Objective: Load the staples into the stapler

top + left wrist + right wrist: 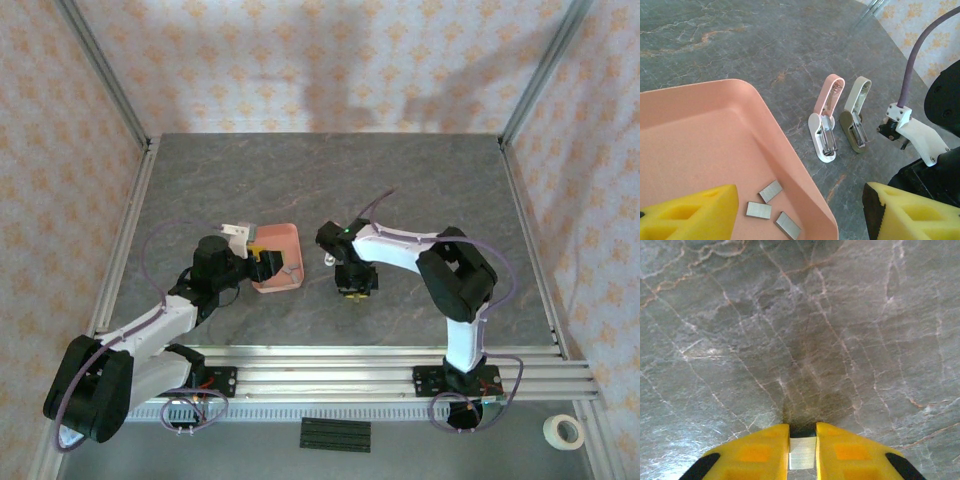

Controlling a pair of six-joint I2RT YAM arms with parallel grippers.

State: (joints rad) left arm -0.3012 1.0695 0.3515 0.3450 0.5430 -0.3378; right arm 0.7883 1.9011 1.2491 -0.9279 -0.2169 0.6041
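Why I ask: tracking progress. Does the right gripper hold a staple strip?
Yes, a grey staple strip sits clamped between the right gripper's yellow fingers.

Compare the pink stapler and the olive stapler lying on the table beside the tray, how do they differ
Colour: the pink stapler has a pale pink lid over a white base; the olive stapler has a cream lid over an olive base.
Place: the pink stapler lies nearer the salmon tray; the olive stapler lies beyond it.
Shared: both lie on the table, hinged open, side by side, metal channels exposed.
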